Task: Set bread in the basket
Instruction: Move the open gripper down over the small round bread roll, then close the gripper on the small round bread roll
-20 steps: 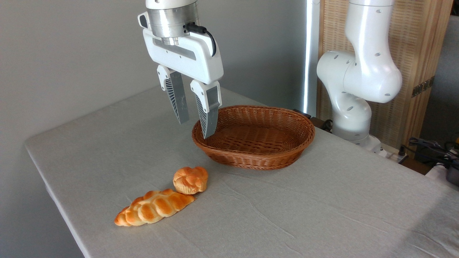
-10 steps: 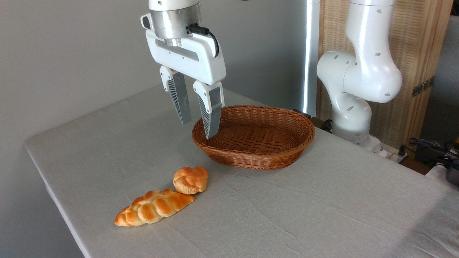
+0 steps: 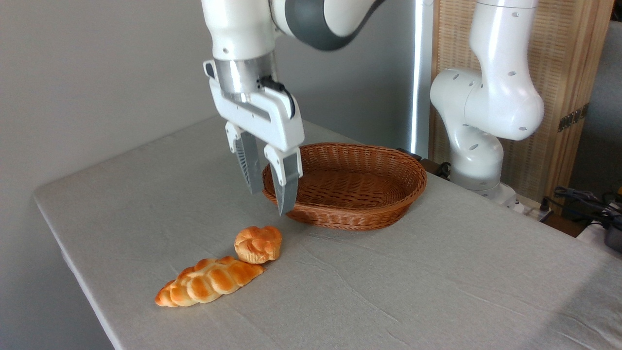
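One pincer point(image 3: 269, 200), fingers spread and empty, hangs above the worktop point(image 3: 413, 277) beside the basket point(image 3: 359, 187). Bread point(image 3: 258, 244) lies on the worktop, touching a braided loaf point(image 3: 209, 281).

No readable text, label, brand, number or sign is seen anywhere.
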`<act>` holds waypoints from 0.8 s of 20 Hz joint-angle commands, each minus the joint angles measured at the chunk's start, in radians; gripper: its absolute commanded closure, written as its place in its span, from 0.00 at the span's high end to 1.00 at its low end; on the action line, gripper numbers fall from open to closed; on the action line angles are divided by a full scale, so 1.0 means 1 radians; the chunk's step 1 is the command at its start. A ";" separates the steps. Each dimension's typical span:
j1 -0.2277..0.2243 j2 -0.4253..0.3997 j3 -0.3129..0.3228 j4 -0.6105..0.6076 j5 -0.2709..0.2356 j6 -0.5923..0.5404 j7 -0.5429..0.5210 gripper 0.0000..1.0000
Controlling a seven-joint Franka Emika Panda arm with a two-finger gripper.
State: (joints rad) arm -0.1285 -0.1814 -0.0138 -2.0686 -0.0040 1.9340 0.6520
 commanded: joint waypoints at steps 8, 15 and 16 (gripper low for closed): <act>-0.005 0.045 0.003 -0.154 0.012 0.293 -0.035 1.00; -0.037 0.085 0.001 -0.171 0.012 0.344 -0.029 0.84; -0.037 0.086 0.001 -0.169 0.012 0.344 -0.026 0.77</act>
State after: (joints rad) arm -0.1572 -0.1007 -0.0175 -2.2211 -0.0040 2.2511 0.6393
